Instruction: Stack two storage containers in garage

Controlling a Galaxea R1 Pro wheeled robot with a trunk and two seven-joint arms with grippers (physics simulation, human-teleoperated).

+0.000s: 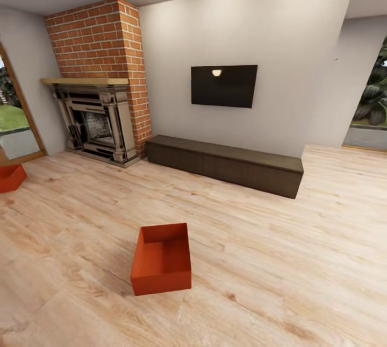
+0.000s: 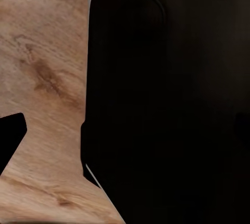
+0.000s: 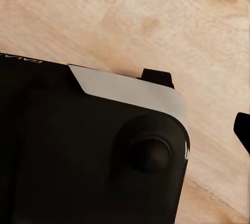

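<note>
Light wood-plank living-room floor [image 1: 301, 261] holds one orange-red open bin [image 1: 161, 258] near me, its twin [image 1: 11, 177] far left; I must approach first, gripper states untellable.

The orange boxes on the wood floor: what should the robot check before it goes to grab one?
1. Nearer storage container in sight, upright on the wood floor: ok.
2. It looks empty inside: ok.
3. Second storage container located, at the head view's left edge, partly cut off: ok.
4. Path to the nearer container shows bare planks: ok.
5. End effectors ready to grasp: cannot tell; the wrist views show dark robot parts over the floor.
6. Close enough to reach: cannot tell; no arm shows beside the container in the head view.
</note>
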